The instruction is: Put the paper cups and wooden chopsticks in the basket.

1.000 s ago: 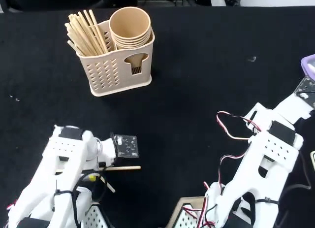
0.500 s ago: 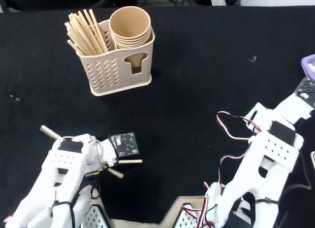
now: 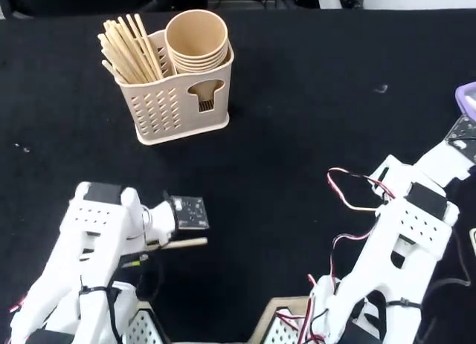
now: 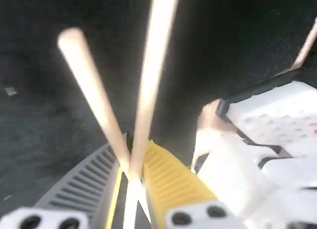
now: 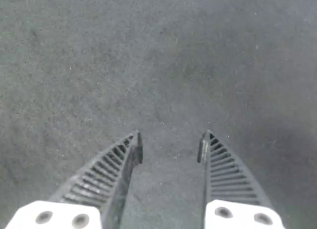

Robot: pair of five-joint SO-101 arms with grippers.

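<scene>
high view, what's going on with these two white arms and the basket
The left gripper is shut on two loose wooden chopsticks near the front of the black table. The beige slotted plastic basket at the back already holds a bundle of chopsticks and stacked tan paper cups. The right gripper is open over the table.

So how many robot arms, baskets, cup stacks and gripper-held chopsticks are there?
Robot arms: 2, left arm and right arm
Baskets: 1
Paper cup stacks: 1
Wooden chopsticks held in the left gripper: 2
Total: 6
</scene>
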